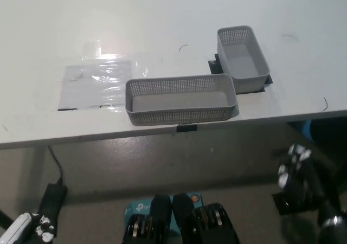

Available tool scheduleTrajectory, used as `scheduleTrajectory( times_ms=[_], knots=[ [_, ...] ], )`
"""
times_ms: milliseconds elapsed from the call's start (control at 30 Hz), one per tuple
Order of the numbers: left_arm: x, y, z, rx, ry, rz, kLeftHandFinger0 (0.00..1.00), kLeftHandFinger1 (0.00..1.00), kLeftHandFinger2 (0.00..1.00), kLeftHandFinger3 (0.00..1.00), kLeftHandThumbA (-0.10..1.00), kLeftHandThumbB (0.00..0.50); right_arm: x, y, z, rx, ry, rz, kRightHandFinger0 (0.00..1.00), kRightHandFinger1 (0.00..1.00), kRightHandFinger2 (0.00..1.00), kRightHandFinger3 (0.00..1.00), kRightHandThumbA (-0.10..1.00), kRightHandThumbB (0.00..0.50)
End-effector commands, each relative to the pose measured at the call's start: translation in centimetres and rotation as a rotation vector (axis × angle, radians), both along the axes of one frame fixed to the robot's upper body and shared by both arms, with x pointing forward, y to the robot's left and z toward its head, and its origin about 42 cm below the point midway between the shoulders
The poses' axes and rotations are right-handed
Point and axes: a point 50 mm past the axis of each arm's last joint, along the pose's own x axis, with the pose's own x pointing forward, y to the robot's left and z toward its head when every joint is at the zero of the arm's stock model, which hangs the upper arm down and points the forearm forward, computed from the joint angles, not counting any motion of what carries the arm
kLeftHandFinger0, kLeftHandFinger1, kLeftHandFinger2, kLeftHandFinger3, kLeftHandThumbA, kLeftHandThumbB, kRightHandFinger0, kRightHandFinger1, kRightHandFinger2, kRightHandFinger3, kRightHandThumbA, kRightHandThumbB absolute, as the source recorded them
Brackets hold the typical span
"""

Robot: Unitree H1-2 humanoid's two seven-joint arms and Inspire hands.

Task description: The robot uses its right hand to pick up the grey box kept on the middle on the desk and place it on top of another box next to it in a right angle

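Observation:
A grey perforated box lies lengthwise near the middle of the white desk, close to its front edge. A second grey box stands just behind its right end, turned at a right angle to it and resting on the desk. My black right hand hangs low at the lower right, below the desk edge and well away from both boxes, holding nothing; its fingers are blurred. My black and white left hand rests at the bottom left corner, mostly cut off.
A clear plastic sheet lies on the desk left of the boxes. A black cable and adapter sit on the floor at lower left. A dark cutout shows beside the far box.

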Motion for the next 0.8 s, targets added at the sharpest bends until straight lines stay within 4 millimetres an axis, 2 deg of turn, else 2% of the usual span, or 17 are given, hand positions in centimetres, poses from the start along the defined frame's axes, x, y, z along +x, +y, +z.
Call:
scheduleTrajectory(
  times_ms=[0,33,100,167,200,233,267,300,333,433,467,500,533,633,667,700,767],
  knots=[
    [0.2,0.5,1.2,0.024,-0.016,-0.016,0.00,0.00,0.00,0.11,-0.10,0.500,2.3,-0.3,7.5,-0.006,-0.188,0.041,0.10,0.16,0.35,0.67,0.17,0.141],
    [0.2,0.5,1.1,0.027,-0.021,-0.024,0.00,0.00,0.00,0.11,-0.10,0.500,3.4,-0.1,10.2,-0.014,-0.227,0.068,0.09,0.16,0.36,0.68,0.15,0.176],
    [0.1,0.6,1.3,0.023,-0.022,-0.024,0.00,0.00,0.00,0.10,-0.10,0.500,4.2,0.0,11.6,-0.027,-0.256,0.100,0.05,0.13,0.34,0.72,0.15,0.217],
    [0.2,0.5,1.5,0.026,-0.021,-0.025,0.00,0.00,0.00,0.10,-0.10,0.500,4.8,0.2,12.6,-0.061,-0.272,0.119,0.06,0.14,0.35,0.73,0.15,0.235],
    [0.3,0.5,1.7,0.042,-0.028,-0.029,0.00,0.00,0.03,0.13,-0.10,0.499,5.7,0.6,13.6,-0.110,-0.274,0.146,0.08,0.16,0.38,0.76,0.15,0.260],
    [0.4,0.6,1.9,0.042,-0.030,-0.028,0.00,0.00,0.01,0.13,-0.10,0.495,6.2,0.9,14.2,-0.138,-0.271,0.156,0.11,0.19,0.41,0.79,0.15,0.281],
    [0.6,0.6,2.0,0.042,-0.029,-0.027,0.00,0.00,0.01,0.13,-0.10,0.489,6.6,1.1,14.6,-0.165,-0.275,0.170,0.16,0.24,0.43,0.82,0.16,0.295],
    [0.7,0.8,1.8,0.039,-0.023,-0.017,0.00,0.00,0.00,0.12,-0.10,0.487,7.0,1.2,14.8,-0.191,-0.273,0.187,0.26,0.34,0.47,0.86,0.17,0.305],
    [1.1,1.0,2.2,0.046,-0.028,-0.022,0.00,0.00,0.00,0.12,-0.10,0.488,6.9,1.2,14.9,-0.187,-0.276,0.182,0.26,0.34,0.47,0.87,0.17,0.306],
    [1.4,1.1,2.4,0.050,-0.034,-0.034,0.00,0.00,0.00,0.12,-0.10,0.494,8.1,1.8,15.2,-0.253,-0.271,0.207,0.47,0.57,0.66,0.97,0.22,0.338],
    [1.4,1.1,2.4,0.052,-0.035,-0.037,0.00,0.00,0.00,0.12,-0.10,0.496,8.2,1.8,15.2,-0.260,-0.270,0.209,0.49,0.59,0.66,0.98,0.22,0.339],
    [1.4,1.1,2.4,0.046,-0.035,-0.037,0.00,0.00,0.00,0.12,-0.10,0.500,8.6,1.9,15.1,-0.271,-0.263,0.216,0.55,0.63,0.70,1.00,0.22,0.346],
    [1.3,1.0,2.6,0.043,-0.037,-0.032,0.00,0.00,0.00,0.12,-0.10,0.500,9.5,1.9,14.7,-0.304,-0.252,0.223,0.63,0.70,0.76,1.00,0.24,0.352],
    [1.3,1.0,2.5,0.030,-0.049,-0.037,0.00,0.00,0.00,0.09,-0.10,0.500,10.8,2.0,14.4,-0.333,-0.208,0.239,0.75,0.82,0.85,1.00,0.25,0.353],
    [1.3,1.1,2.6,0.028,-0.052,-0.033,0.00,0.00,0.00,0.09,-0.10,0.500,11.1,2.2,14.6,-0.335,-0.212,0.243,0.76,0.82,0.85,1.00,0.25,0.354],
    [1.3,1.1,2.6,0.044,-0.051,-0.032,0.00,0.00,0.00,0.11,-0.10,0.500,12.2,2.2,14.5,-0.376,-0.193,0.261,0.84,0.90,0.92,1.00,0.28,0.345],
    [1.3,1.1,2.6,0.042,-0.049,-0.035,0.00,0.00,0.00,0.11,-0.10,0.500,13.1,2.1,14.4,-0.418,-0.180,0.272,0.90,0.95,0.96,1.00,0.28,0.348]
  ],
)
